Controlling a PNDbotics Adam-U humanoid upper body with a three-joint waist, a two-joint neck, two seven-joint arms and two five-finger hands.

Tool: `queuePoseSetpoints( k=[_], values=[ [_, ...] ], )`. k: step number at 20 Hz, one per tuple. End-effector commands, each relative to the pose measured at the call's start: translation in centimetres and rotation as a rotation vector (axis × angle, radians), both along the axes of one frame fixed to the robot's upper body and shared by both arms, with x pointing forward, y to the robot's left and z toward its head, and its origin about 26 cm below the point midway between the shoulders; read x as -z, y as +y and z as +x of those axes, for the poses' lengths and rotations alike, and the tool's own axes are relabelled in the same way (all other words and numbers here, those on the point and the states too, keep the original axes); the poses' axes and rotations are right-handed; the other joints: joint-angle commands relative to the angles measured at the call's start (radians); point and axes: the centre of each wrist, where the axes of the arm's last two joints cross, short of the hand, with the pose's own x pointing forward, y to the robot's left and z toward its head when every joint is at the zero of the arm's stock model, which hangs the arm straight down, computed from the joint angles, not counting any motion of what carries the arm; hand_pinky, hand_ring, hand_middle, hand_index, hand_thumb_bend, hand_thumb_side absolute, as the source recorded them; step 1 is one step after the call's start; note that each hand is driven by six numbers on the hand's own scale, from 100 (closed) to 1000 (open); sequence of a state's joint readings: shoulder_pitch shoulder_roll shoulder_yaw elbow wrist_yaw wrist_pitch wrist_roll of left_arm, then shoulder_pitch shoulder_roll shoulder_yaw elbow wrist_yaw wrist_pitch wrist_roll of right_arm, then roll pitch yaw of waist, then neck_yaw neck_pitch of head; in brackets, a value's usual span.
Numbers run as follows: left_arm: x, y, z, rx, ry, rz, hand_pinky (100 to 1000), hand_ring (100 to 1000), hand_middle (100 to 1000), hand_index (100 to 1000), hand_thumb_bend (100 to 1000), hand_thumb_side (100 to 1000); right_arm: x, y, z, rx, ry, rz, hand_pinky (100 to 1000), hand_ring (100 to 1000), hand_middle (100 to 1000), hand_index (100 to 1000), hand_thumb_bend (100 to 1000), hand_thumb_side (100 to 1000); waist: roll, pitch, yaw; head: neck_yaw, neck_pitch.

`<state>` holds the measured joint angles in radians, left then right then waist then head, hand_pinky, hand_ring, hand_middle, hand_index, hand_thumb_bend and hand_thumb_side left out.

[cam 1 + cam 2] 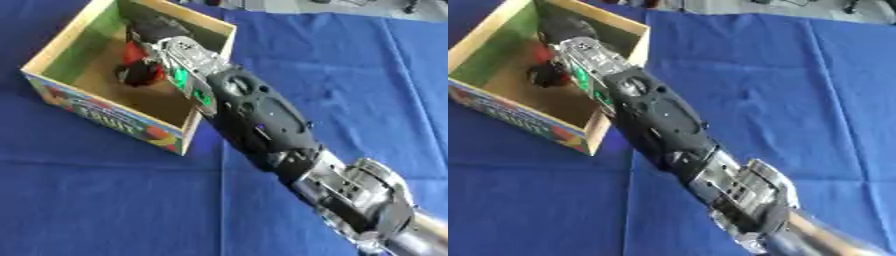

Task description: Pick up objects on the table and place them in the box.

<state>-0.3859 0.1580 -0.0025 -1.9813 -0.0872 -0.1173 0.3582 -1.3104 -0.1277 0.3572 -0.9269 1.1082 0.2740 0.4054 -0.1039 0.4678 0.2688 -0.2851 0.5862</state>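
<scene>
- right hand (150, 37) is reaching down inside the box (54, 50), fingers curled around a red object (134, 51)
- box sits at the far left of the blue tablecloth (332, 80)
- left hand isn't showing anywhere

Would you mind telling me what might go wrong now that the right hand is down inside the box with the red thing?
The right hand is inside the wooden box, curled round a red object.

1. The arm crosses directly above the middle of the box's right wall, so pulling back low could catch the wall and drag or tip the box.
2. If the fingers do not open fully, the red object may come back out with the hand.
</scene>
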Motion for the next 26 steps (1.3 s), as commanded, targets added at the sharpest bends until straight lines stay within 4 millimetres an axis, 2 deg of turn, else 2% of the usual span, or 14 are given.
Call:
queuePoseSetpoints(
  k=[1,4,8,11,12,13,14,16,17,18,19,20,22,26],
  values=[
    [-0.5,0.0,-0.3,0.005,-0.018,0.004,602,882,824,700,100,979,-1.7,-0.3,-0.4,-0.017,-0.019,-0.027,949,965,932,976,752,860,0.009,-0.026,-0.002,0.002,-0.005],
    [-0.4,0.0,-0.3,0.006,-0.015,0.004,604,883,825,700,100,980,-2.5,-0.5,-0.7,-0.028,-0.014,-0.021,1000,1000,964,996,785,906,0.010,-0.028,-0.005,0.004,-0.005],
    [-0.4,0.1,-0.3,0.005,-0.014,0.004,604,883,825,700,100,979,-3.0,-0.6,-1.0,-0.047,-0.021,0.005,1000,1000,1000,1000,829,960,0.013,-0.029,-0.005,0.004,-0.005],
    [-0.4,0.1,-0.3,0.005,-0.013,0.004,604,883,825,700,100,978,-3.2,-0.6,-1.1,-0.067,-0.028,0.019,1000,1000,1000,1000,842,818,0.014,-0.029,-0.005,0.005,-0.004],
    [-0.4,0.1,-0.3,0.005,-0.012,0.004,604,883,825,700,100,978,-3.3,-0.6,-1.3,-0.078,-0.034,0.022,1000,1000,1000,1000,835,817,0.015,-0.029,-0.005,0.005,-0.003],
    [-0.4,0.1,-0.3,0.005,-0.011,0.004,605,884,825,700,100,979,-3.6,-0.6,-1.4,-0.092,-0.045,0.035,1000,1000,1000,1000,731,852,0.015,-0.029,-0.005,0.006,-0.003],
    [-0.4,0.1,-0.3,0.005,-0.010,0.004,605,884,825,700,100,980,-4.2,-0.6,-1.7,-0.111,-0.067,0.055,1000,1000,1000,1000,537,1000,0.016,-0.029,-0.005,0.007,-0.002],
    [-0.3,0.1,-0.4,0.004,-0.009,0.005,606,884,825,700,100,980,-5.4,-0.9,-2.4,-0.153,-0.115,0.095,1000,1000,1000,1000,499,1000,0.015,-0.029,-0.007,0.013,0.002],
    [-0.3,0.1,-0.4,0.004,-0.009,0.006,606,884,825,699,100,980,-5.7,-1.0,-2.6,-0.172,-0.132,0.111,1000,1000,1000,1000,427,1000,0.014,-0.029,-0.007,0.018,0.005],
    [-0.3,0.1,-0.3,0.004,-0.009,0.006,606,884,825,699,100,980,-5.9,-1.1,-2.7,-0.190,-0.138,0.121,1000,1000,1000,1000,427,1000,0.013,-0.029,-0.008,0.024,0.009],
    [-0.4,0.1,-0.3,0.004,-0.009,0.007,606,884,825,699,100,980,-6.1,-1.4,-2.7,-0.203,-0.135,0.125,1000,1000,1000,1000,360,1000,0.012,-0.028,-0.009,0.032,0.011],
    [-0.4,0.1,-0.3,0.005,-0.010,0.007,606,884,825,699,100,980,-6.2,-1.7,-2.6,-0.212,-0.127,0.124,1000,1000,1000,1000,360,1000,0.011,-0.028,-0.010,0.040,0.012],
    [-0.4,0.1,-0.3,0.006,-0.012,0.009,606,884,826,699,100,980,-6.4,-2.4,-2.1,-0.225,-0.103,0.134,1000,1000,1000,1000,100,1000,0.010,-0.026,-0.010,0.060,0.015],
    [-0.4,0.2,-0.3,0.003,-0.012,0.008,606,884,826,699,100,980,-7.1,-3.7,-1.5,-0.265,-0.080,0.186,985,963,1000,1000,100,1000,0.010,-0.022,-0.010,0.093,0.021]
  ],
)
